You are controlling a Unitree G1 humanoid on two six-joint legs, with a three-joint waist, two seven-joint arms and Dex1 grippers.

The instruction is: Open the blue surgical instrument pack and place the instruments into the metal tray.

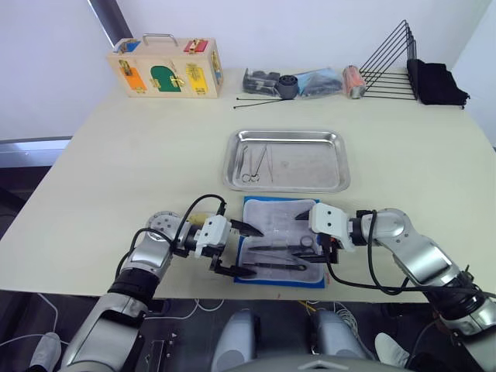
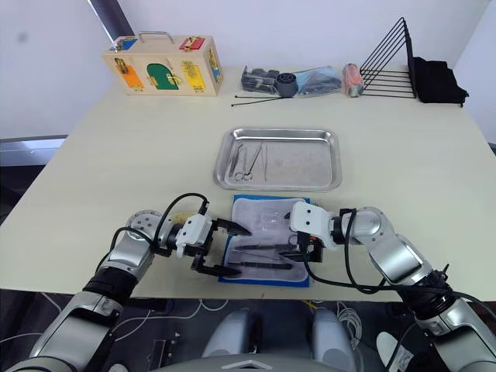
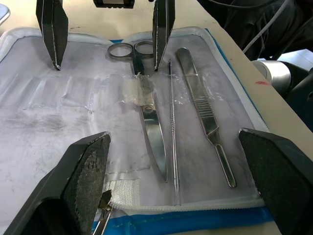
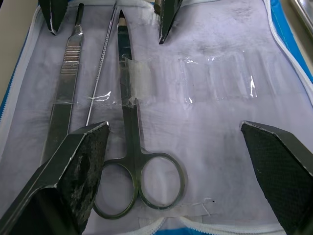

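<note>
The blue surgical instrument pack (image 1: 279, 240) lies open near the table's front edge, its grey-white lining (image 3: 73, 107) facing up. On the lining rest ring-handled scissors (image 3: 146, 112), a thin probe (image 3: 172, 98) and a flat scalpel handle (image 3: 205, 112), held under clear strips. My left gripper (image 1: 256, 252) is open over the pack's left edge, straddling these instruments. My right gripper (image 1: 329, 249) is open at the pack's right edge, by the scissor rings (image 4: 137, 191). The metal tray (image 1: 325, 167) lies just behind the pack, with thin instruments (image 1: 254, 163) in its left part.
A wooden latch box (image 1: 164, 71) stands at the back left. Along the back edge sit small dark items (image 1: 298, 81), two long black sticks (image 1: 260, 101), a black wire rack (image 1: 391, 66) and a black cloth (image 1: 438, 81). The pack stops just short of the table's front edge.
</note>
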